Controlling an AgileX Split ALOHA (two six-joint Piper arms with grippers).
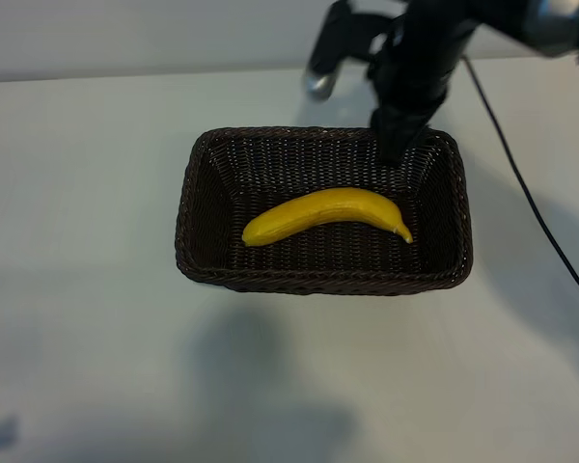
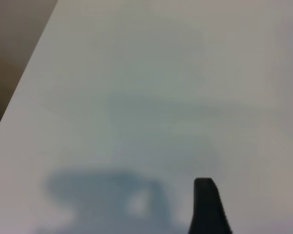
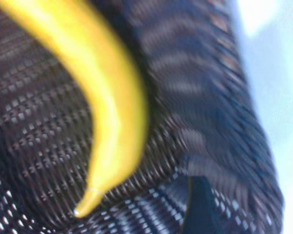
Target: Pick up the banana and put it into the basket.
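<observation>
One banana (image 1: 330, 213) lies inside the basket (image 1: 201, 253), flat on the woven floor, its blunt end toward the basket's left half and its small pointed stem tip toward the right, close to the right wall but apart from it. To the left of the basket in the exterior view the white table (image 1: 77, 289) shows only soft shadows. The left gripper (image 2: 244, 209) appears in the left wrist view alone, where one dark finger (image 2: 207, 204) reaches over the pale tabletop with its shadow beside it; its jaws stand fairly wide apart and nothing is between them. The basket, dark brown wicker with a braided rim, sits near the middle of the table. Further right, the right arm (image 1: 425, 58) comes down from the far edge and its right gripper (image 1: 400, 135) hangs over the basket's far right corner, pointing steeply down, above the rim and clear of the banana. Its jaws are spread wide and hold nothing. In the right wrist view the banana's stem end curves across the weave next to the basket's corner wall, with one dark fingertip (image 3: 200, 204) at the edge. A black cable (image 1: 531, 203) trails across the table to the right of the basket.
</observation>
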